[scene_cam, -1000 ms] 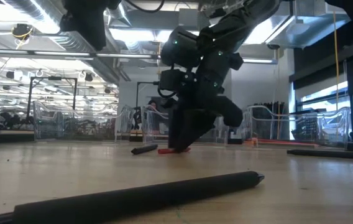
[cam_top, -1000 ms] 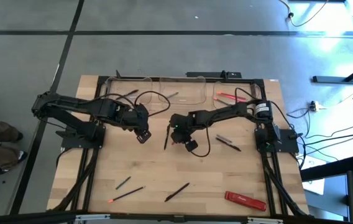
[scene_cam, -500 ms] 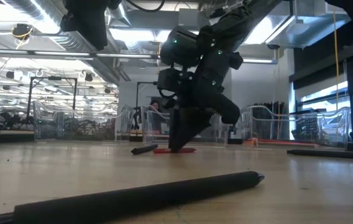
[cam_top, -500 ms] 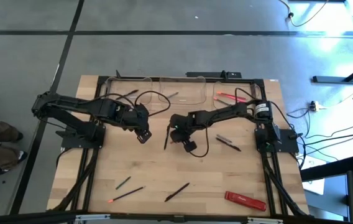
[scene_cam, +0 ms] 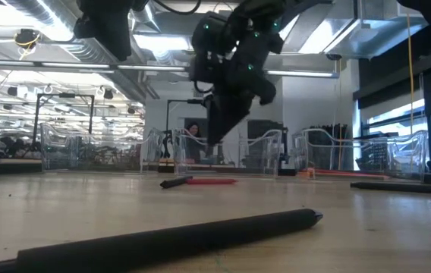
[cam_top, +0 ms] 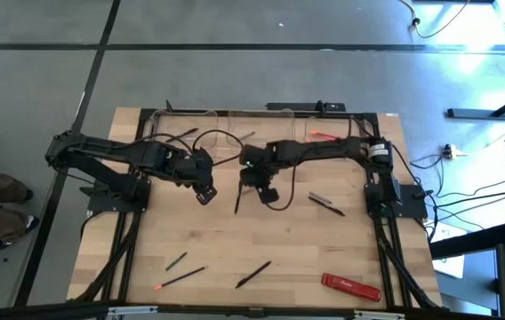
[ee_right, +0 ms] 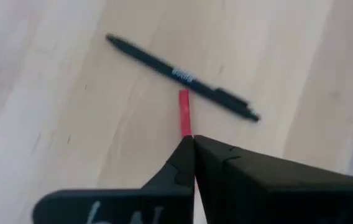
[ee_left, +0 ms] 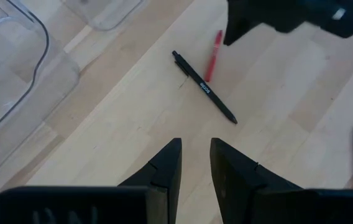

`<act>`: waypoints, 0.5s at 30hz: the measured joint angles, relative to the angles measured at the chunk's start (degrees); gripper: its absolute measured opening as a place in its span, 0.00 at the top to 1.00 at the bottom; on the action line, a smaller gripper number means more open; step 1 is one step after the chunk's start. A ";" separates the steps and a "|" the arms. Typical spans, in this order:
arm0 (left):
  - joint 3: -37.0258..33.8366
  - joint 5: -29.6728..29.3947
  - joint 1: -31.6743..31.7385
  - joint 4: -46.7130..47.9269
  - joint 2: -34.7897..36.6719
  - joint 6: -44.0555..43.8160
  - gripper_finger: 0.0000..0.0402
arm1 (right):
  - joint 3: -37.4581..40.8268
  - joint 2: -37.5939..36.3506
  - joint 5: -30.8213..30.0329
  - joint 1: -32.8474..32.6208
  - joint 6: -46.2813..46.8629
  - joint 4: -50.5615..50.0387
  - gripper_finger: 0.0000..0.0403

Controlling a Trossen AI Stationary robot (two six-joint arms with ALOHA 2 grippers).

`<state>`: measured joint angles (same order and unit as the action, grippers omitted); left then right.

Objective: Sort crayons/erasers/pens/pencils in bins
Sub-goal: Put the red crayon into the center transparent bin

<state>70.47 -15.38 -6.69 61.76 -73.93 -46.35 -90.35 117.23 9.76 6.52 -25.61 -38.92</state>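
My right gripper [cam_top: 251,173] is shut and empty, well above the table in the low view [scene_cam: 215,140]. A thin red crayon [ee_right: 184,112] lies flat on the table below its tips [ee_right: 193,140], also seen in the low view [scene_cam: 214,181]. A black pen [cam_top: 238,197] lies beside the crayon [ee_left: 214,53]. My left gripper [cam_top: 206,194] hovers open and empty to the left of the pen [ee_left: 204,88]. Three clear bins [cam_top: 257,120] stand along the far edge.
More pens lie right of centre [cam_top: 326,204] and near the front edge [cam_top: 252,274], [cam_top: 177,260], [cam_top: 181,277]. A flat red bar [cam_top: 350,286] lies at the front right. The right bin [cam_top: 332,133] holds red sticks. A black pen [scene_cam: 170,239] lies close to the low camera.
My right gripper has risen from the table beside the red crayon and gone toward the far edge. The crayon has stayed flat on the table next to the black pen.
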 joint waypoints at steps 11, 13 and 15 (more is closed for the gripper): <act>0.00 -0.13 -1.39 -0.07 0.00 0.00 0.81 | -4.34 -0.04 -5.18 0.39 4.21 -6.59 0.98; -0.01 -0.15 -1.39 -0.13 0.00 -0.06 0.81 | -4.18 0.11 -5.18 0.39 3.91 -6.05 0.95; 0.00 -0.17 -1.39 -0.15 0.00 -0.11 0.81 | -3.89 0.48 -5.20 0.39 3.87 -6.32 0.89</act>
<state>70.47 -15.54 -8.08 61.61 -73.93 -46.46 -94.24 117.71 4.56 6.92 -21.73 -45.24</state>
